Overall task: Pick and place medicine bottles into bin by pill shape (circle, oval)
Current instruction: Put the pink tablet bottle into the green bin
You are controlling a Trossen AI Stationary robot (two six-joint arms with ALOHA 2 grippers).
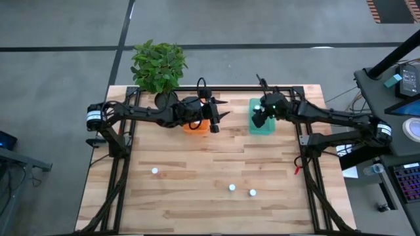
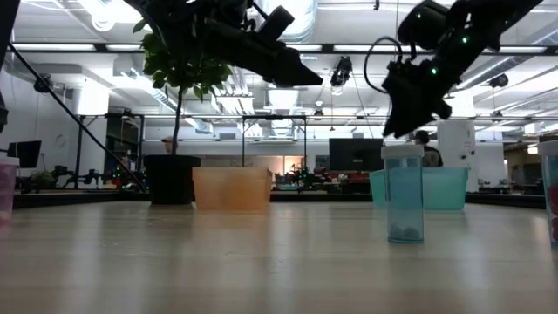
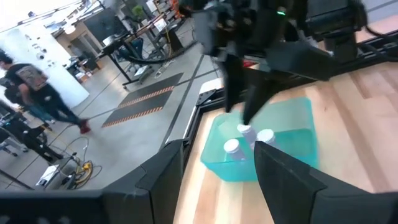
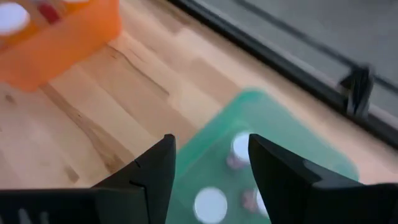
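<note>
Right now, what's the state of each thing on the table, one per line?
Left pincer: open, empty, above the orange tub.
Right pincer: open, empty, above the teal tub.
Orange tub: upright, holds at least one bottle.
Teal tub: upright, three white-capped bottles inside.
Loose bottles: three, upright, on the near half of the table.
Plant: upright, at the far edge.

Your right end effector [image 1: 260, 118] hangs over the teal tub [image 1: 263, 125], blocking entry from above; the left end effector [image 1: 216, 120] crowds the orange tub [image 1: 194, 126], with the potted plant [image 1: 158, 65] just behind. Three bottles [image 1: 231, 187] dot the near table [image 1: 197, 164], well apart; you can pass freely between them.
</note>
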